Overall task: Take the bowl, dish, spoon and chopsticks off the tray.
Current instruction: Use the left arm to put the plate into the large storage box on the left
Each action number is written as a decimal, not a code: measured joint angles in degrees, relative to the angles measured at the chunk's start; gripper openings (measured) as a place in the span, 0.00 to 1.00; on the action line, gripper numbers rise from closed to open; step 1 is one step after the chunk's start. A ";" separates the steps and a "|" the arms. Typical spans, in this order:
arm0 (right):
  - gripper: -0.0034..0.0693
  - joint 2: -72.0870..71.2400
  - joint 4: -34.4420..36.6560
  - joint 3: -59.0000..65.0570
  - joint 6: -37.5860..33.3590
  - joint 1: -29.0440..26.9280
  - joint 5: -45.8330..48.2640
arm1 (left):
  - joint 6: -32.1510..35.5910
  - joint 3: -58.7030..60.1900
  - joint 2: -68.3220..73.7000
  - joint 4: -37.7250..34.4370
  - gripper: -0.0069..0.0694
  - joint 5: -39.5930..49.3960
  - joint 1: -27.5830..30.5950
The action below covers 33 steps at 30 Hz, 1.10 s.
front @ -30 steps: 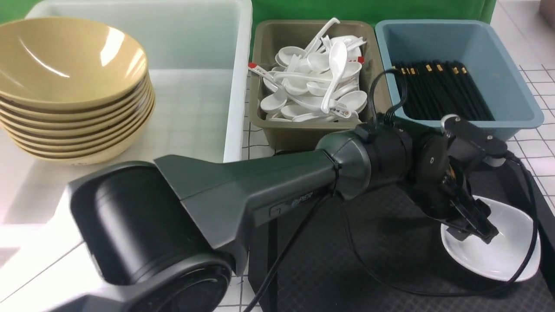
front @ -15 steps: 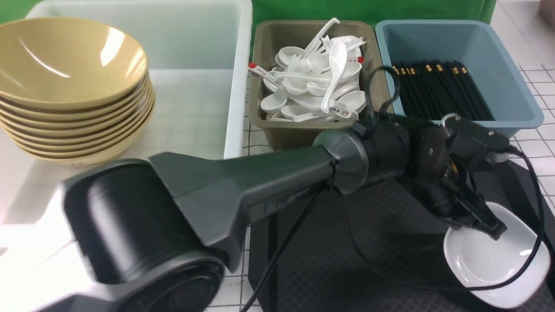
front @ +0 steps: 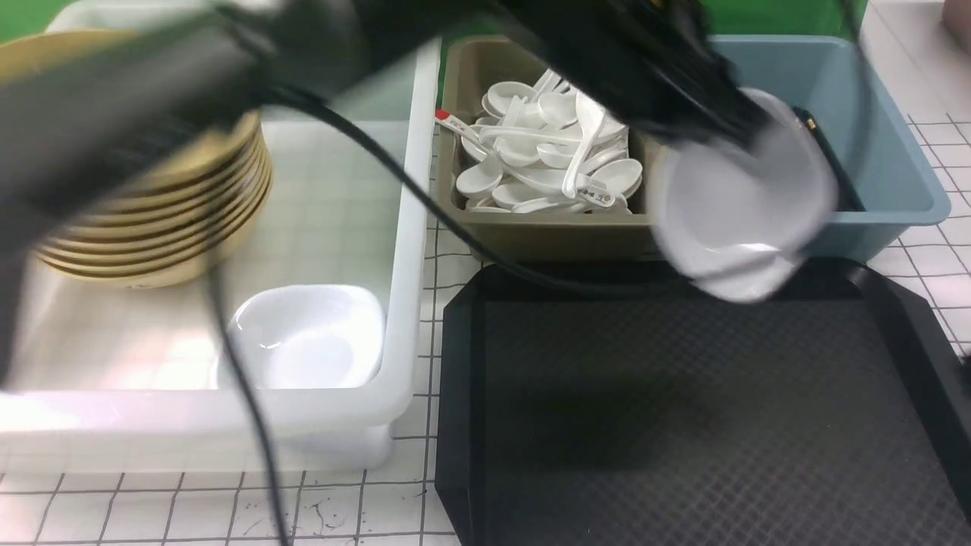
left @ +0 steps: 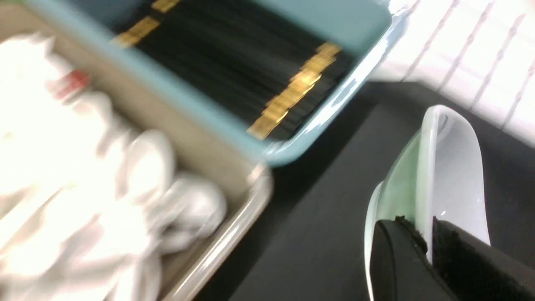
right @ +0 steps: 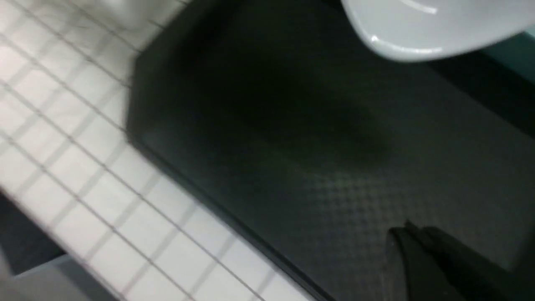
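Observation:
My left gripper (front: 724, 114) is shut on the rim of the small white dish (front: 740, 212) and holds it tilted in the air over the back edge of the black tray (front: 683, 425), all of it blurred. In the left wrist view both fingers (left: 397, 246) pinch the dish (left: 455, 167) wall. The right gripper (right: 407, 234) is nearly shut, high over the tray (right: 292, 146). Yellow bowls (front: 174, 197) stand stacked in the white tub. Black chopsticks (left: 250, 71) lie in the blue bin, white spoons (front: 546, 159) in the brown bin.
The white tub (front: 413, 227) sits left of the tray and also holds a second white dish (front: 307, 337). The brown bin (front: 546, 235) and blue bin (front: 887, 174) stand side by side behind the tray. My left arm (front: 190, 83) and its cable cross above the tub.
The left gripper shut on the dish's rim and lifted it off the tray, up and back toward the bins. The arm swung upward, uncovering the tub and tray.

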 joint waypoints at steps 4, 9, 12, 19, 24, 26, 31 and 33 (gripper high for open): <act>0.11 6.38 7.61 -5.18 -5.56 1.33 -0.63 | -2.75 5.57 -8.43 6.25 0.10 9.02 6.01; 0.11 12.76 9.50 -10.54 -7.06 8.60 -2.25 | -7.54 21.56 -23.02 11.37 0.10 6.64 13.46; 0.11 16.26 9.86 -12.70 -7.22 14.23 -4.78 | -11.03 34.06 -33.22 12.68 0.10 1.42 19.91; 0.11 22.08 10.09 -13.21 -7.45 20.74 -8.29 | -12.58 46.67 -40.94 11.27 0.10 -5.14 31.81; 0.11 23.78 10.03 -13.21 -7.17 21.28 -8.53 | -5.82 48.87 -36.43 4.93 0.10 -6.94 33.46; 0.11 23.78 10.03 -13.21 -7.17 21.33 -8.53 | -2.79 48.87 -33.47 1.22 0.10 -7.38 33.46; 0.12 23.78 10.03 -13.21 -6.98 21.33 -8.53 | 0.75 48.87 -28.20 -2.89 0.11 -7.43 33.46; 0.12 23.78 10.03 -13.21 -6.93 21.39 -8.53 | 1.90 48.87 -26.74 -3.11 0.12 -7.52 33.53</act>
